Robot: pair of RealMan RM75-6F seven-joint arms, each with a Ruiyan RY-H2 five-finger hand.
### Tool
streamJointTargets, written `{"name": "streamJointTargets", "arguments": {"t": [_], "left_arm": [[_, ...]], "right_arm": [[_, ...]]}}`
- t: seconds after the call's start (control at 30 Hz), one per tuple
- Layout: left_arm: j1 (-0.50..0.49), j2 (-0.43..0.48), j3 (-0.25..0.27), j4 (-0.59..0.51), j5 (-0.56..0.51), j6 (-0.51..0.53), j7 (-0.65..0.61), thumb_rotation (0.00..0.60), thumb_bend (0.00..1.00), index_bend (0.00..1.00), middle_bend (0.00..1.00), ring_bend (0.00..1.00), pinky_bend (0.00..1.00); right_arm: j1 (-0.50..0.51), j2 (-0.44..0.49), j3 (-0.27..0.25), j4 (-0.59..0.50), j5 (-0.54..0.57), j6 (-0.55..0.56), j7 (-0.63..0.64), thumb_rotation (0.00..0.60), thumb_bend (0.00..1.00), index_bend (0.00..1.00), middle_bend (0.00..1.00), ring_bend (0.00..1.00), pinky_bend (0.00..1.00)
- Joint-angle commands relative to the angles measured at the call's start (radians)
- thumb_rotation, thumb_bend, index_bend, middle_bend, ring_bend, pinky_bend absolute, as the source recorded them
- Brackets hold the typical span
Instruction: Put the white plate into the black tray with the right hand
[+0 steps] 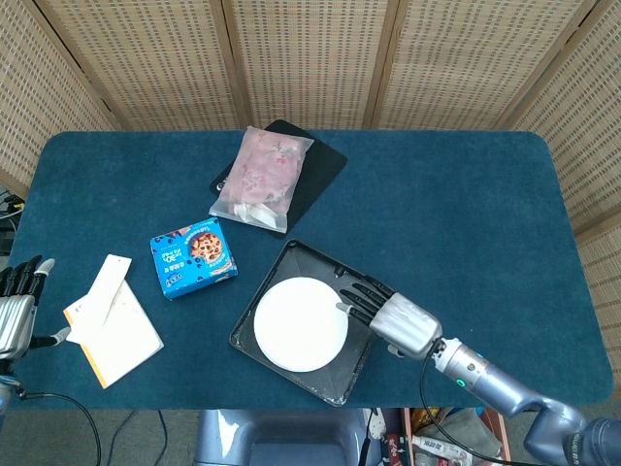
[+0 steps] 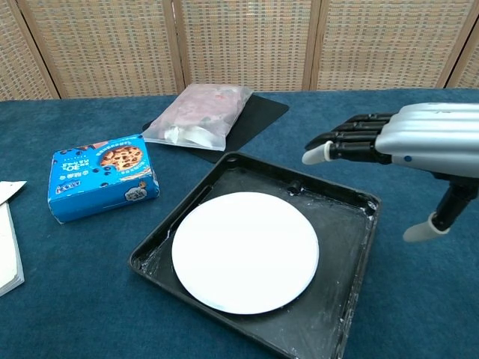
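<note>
The white plate lies flat inside the black tray, toward its left side. My right hand hovers over the tray's right rim, fingers spread and pointing left, holding nothing and clear of the plate. At the table's left edge, my left hand hovers with fingers apart and empty; the chest view does not show it.
A blue cookie box lies left of the tray. Behind it, a pink bag sits on a black mat. A notepad with paper lies at the far left.
</note>
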Motion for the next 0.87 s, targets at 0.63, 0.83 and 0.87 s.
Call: {"name": "streamJointTargets", "arguments": {"t": [0.63, 0.83, 0.87], "left_arm": [[0.033, 0.002, 0.026, -0.033, 0.071, 0.077, 0.020, 0.600, 0.00, 0.00, 0.00, 0.00, 0.00], [0.044, 0.001, 0.035, -0.037, 0.096, 0.099, 0.023, 0.600, 0.00, 0.00, 0.00, 0.00, 0.00], [0.045, 0.000, 0.036, -0.037, 0.098, 0.100, 0.024, 0.600, 0.00, 0.00, 0.00, 0.00, 0.00]], "right_arm": [[-0.461, 0.051, 0.065, 0.036, 0.386, 0.430, -0.012, 0.600, 0.00, 0.00, 0.00, 0.00, 0.00], [-0.514, 0.024, 0.084, -0.014, 0.439, 0.463, 0.016, 0.600, 0.00, 0.00, 0.00, 0.00, 0.00], [-0.519, 0.021, 0.086, -0.016, 0.440, 0.465, 0.024, 0.600, 0.00, 0.00, 0.00, 0.00, 0.00]]}}
